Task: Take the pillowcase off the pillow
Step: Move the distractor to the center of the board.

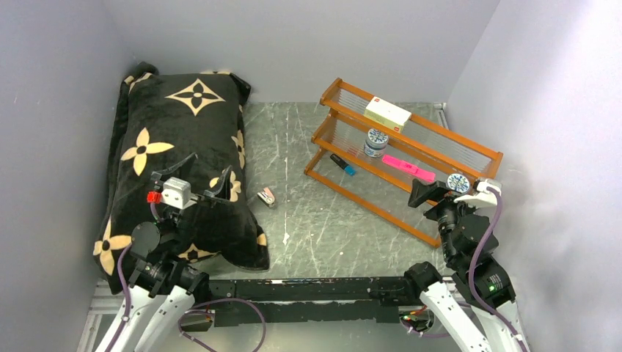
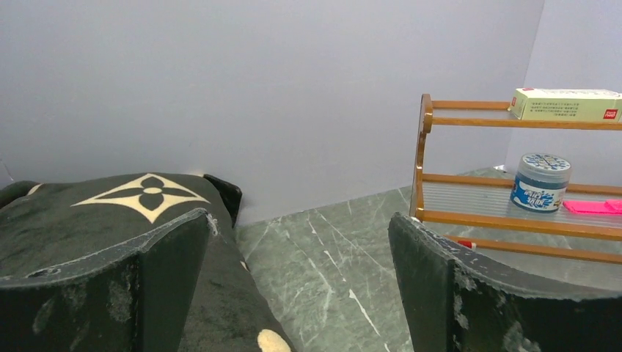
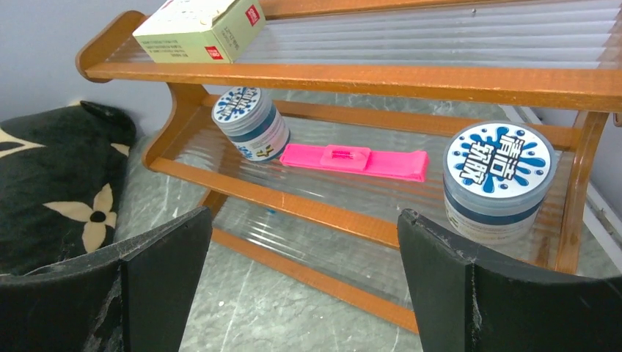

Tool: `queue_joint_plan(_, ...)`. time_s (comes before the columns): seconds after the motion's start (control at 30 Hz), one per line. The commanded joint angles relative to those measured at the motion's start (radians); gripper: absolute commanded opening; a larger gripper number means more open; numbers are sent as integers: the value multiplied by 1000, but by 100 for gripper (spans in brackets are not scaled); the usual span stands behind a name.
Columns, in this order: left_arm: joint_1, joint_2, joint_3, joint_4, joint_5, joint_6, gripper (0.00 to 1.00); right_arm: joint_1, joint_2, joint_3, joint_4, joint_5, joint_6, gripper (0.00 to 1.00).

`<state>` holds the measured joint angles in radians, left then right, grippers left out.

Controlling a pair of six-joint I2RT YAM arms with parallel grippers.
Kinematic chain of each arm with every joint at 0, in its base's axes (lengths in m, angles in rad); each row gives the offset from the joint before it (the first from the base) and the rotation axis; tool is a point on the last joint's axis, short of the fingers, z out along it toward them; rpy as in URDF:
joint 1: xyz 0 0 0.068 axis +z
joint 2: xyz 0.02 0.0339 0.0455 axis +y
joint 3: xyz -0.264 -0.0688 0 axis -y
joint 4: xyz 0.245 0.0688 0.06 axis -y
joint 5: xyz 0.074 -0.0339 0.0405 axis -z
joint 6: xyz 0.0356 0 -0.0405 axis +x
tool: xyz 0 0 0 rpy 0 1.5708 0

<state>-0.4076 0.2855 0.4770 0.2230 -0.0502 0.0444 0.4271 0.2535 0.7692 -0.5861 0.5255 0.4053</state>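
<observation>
Pillowcase (image 1: 183,169) – black plush with tan flowers and four-point stars – lies along the left side of the table (image 1: 330,227), its far end close to the back wall and its near end by the left arm's base. It is plump and full. The pillow inside is wholly covered, so none of it shows.

The left gripper (image 1: 199,174) is over the near half of the pillowcase with its jaws spread wide and nothing between them. In the left wrist view one finger (image 2: 147,279) sits above the plush and the other above bare table beside it. Whether either tip touches the fabric cannot be told.

The right gripper (image 3: 304,218) is well apart from the pillowcase, at the right side of the table, also spread wide and holding nothing. It faces a wooden rack (image 1: 389,213) that stands slantwise on the table. On the rack's top shelf lies a green-and-white box (image 1: 387,114). The middle shelf carries a round jar (image 1: 376,142), a flat pink bar (image 1: 408,168) and a second jar (image 1: 458,182) at the end nearest the gripper. A blue marker (image 1: 342,164) lies on the lowest shelf.

Between the pillowcase and the rack a small silvery thing (image 1: 266,197) rests on the table – too small to make out.
</observation>
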Motion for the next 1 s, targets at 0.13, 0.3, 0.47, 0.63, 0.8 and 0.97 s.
queue_joint_plan(0.13,-5,18,5,24,-7,10,97,4,16,24,-48,-29,73,100)
queue_joint_plan(0.3,-5,43,7,22,1,14,97,5,124,56,-105,-98,102,100)
queue_joint_plan(0.47,-5,53,6,24,13,14,97,4,233,40,-115,-200,148,100)
queue_joint_plan(0.63,-5,52,8,19,15,21,97,4,340,5,-147,-250,217,100)
queue_joint_plan(0.8,-5,47,6,19,17,26,97,5,370,-38,-146,-176,263,100)
queue_joint_plan(0.97,-7,42,5,21,30,30,97,4,464,-59,-109,-88,274,100)
